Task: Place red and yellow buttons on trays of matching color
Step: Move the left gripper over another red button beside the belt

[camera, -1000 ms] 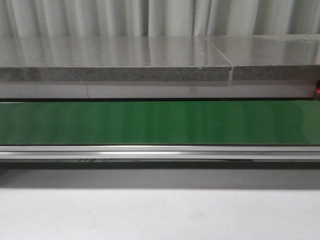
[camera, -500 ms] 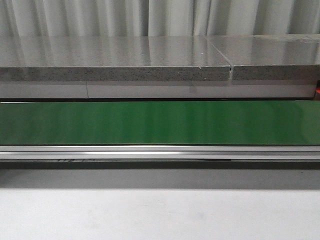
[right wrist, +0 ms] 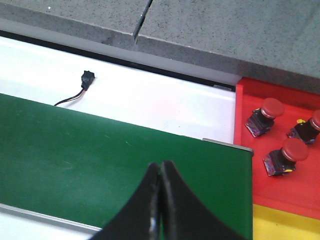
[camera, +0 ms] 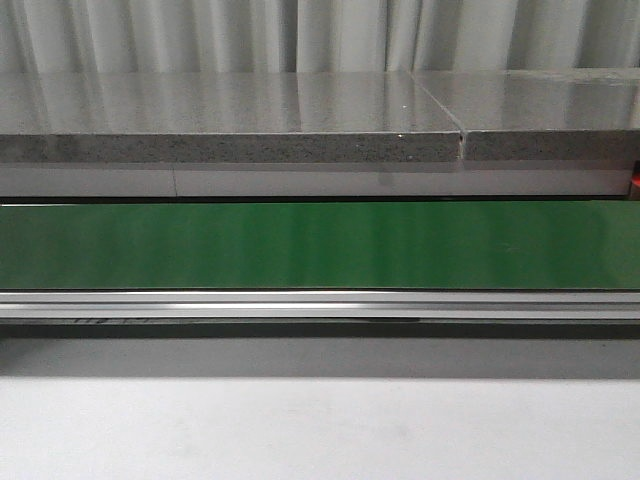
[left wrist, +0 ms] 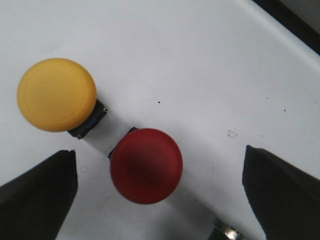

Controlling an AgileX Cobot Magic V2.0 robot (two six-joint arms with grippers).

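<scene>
Green belt [camera: 320, 245] runs the full width of the front view, with a grey stone ledge [camera: 230, 115] behind it and a white tabletop [camera: 320, 430] in front; neither arm shows in this view.

Left wrist view: a yellow button [left wrist: 56, 94] and a red button [left wrist: 146, 165] sit close together on the white surface [left wrist: 200, 65], apart from each other, each with a dark base showing under its cap. The left claw [left wrist: 160, 185] is spread wide, its two dark fingers [left wrist: 37, 195] on either side of the red button, touching neither button; it holds nothing. The red button lies between the fingers, the yellow one nearer one of them.

Right wrist view: the right claw [right wrist: 161, 200] has its fingertips pressed together over the belt, with nothing between them. A small black connector [right wrist: 87, 79] on thin wires lies on the white strip beyond the belt. At the belt's end a red tray [right wrist: 280, 175] holds three red buttons [right wrist: 285, 156], and the edge of a yellow tray [right wrist: 285, 222] adjoins it.
</scene>
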